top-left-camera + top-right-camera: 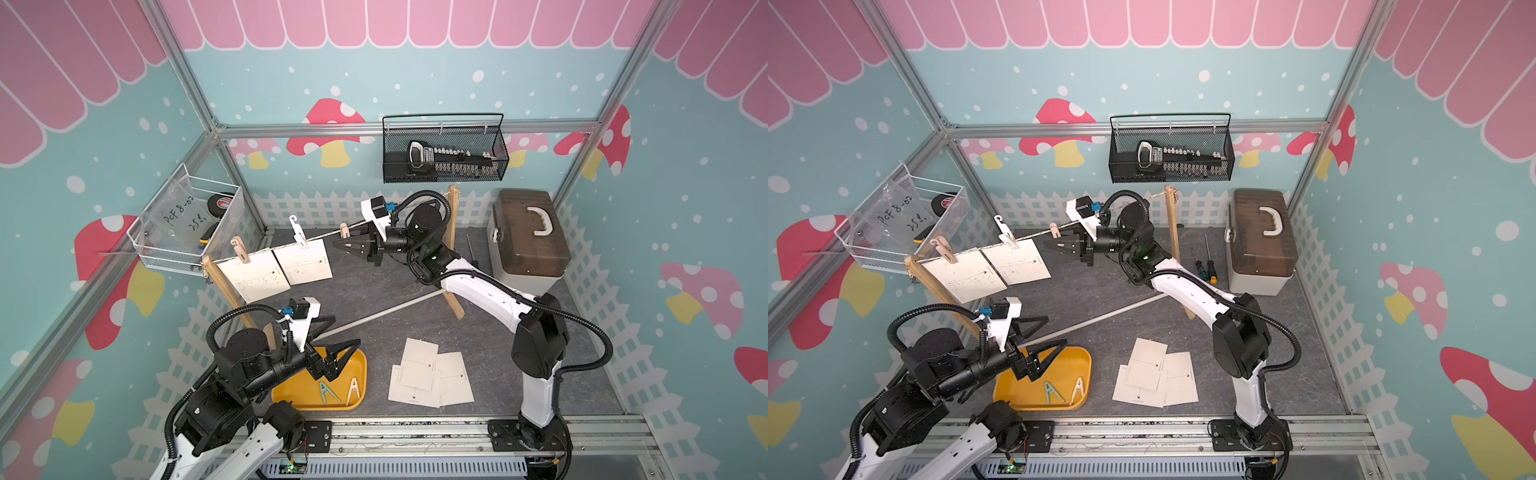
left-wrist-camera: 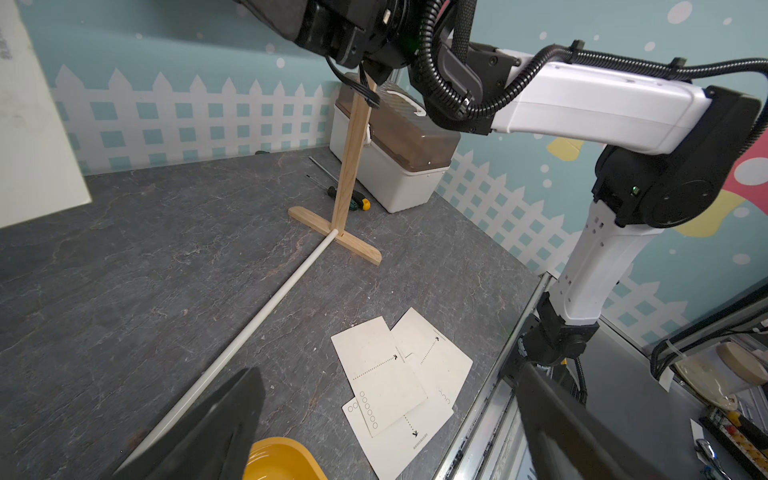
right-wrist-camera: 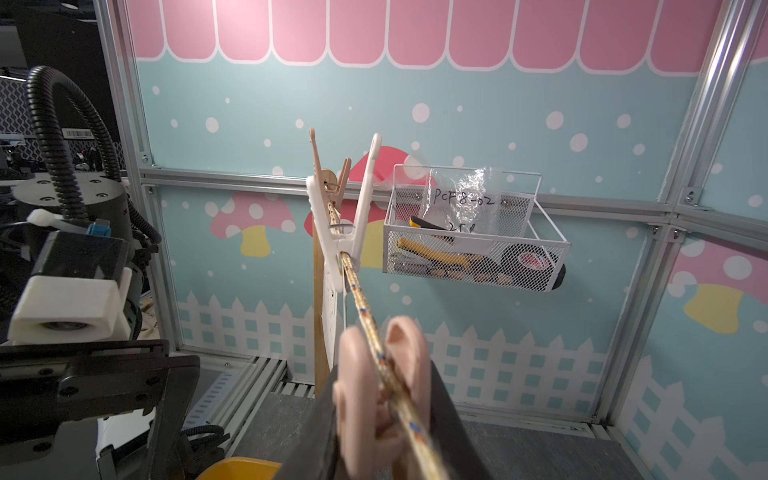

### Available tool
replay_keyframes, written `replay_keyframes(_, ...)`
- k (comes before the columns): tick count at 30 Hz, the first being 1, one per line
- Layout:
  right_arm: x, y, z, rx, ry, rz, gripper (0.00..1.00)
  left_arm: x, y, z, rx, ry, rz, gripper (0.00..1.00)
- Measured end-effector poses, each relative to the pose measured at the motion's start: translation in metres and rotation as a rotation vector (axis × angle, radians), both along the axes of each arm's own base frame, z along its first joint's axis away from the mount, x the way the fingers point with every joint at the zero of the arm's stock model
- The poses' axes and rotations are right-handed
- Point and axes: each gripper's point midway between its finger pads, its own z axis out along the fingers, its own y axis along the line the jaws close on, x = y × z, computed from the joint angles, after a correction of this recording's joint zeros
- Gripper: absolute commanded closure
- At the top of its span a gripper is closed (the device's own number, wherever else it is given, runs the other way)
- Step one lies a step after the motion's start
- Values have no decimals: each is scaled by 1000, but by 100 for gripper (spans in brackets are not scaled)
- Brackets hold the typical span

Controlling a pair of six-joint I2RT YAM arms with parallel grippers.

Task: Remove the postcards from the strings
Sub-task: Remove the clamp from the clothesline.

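Right wrist view has the right gripper (image 3: 384,419) with its jaws pressed against both sides of a pink clothespin (image 3: 357,374) that sits on the string (image 3: 361,299) and holds no card. In a top view the same clothespin (image 1: 344,230) is the one nearest the back post (image 1: 453,249).

Two postcards hang from the string toward the left edge of the tabletop. One (image 1: 305,264) is under a white clothespin (image 1: 300,237), the other (image 1: 253,276) under a peach clothespin (image 1: 240,249) beside the near post (image 1: 232,291). Three more postcards (image 1: 430,376) lie overlapping near the middle of the front edge.

The left gripper (image 1: 347,329) hovers with its jaws spread wide and empty over the yellow tray (image 1: 299,395) at the front left. The tray holds a teal clothespin (image 1: 326,390) and a white one (image 1: 353,386).

The step in hand looks like clearing the bare clothespin after its card came off. Roughly three fifths of the cards are down.

The next move likely calls for a firm enough squeeze to open the clothespin's mouth. It would then need lifting clear without dragging the cord, since a tug could shake the two hanging cards or tip the posts. After that the tray seems the place for it. The card under the white clothespin appears to be next.
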Motion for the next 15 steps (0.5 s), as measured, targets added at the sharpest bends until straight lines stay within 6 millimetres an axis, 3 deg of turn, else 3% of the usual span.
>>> replay_keyframes(5,-1,0,5,7,-8,1,92,1,1,0,1,-1,7,0)
replay_keyframes(15,4,4,-8,-34,4,-6,94,1,3,1,0,-8,16,0)
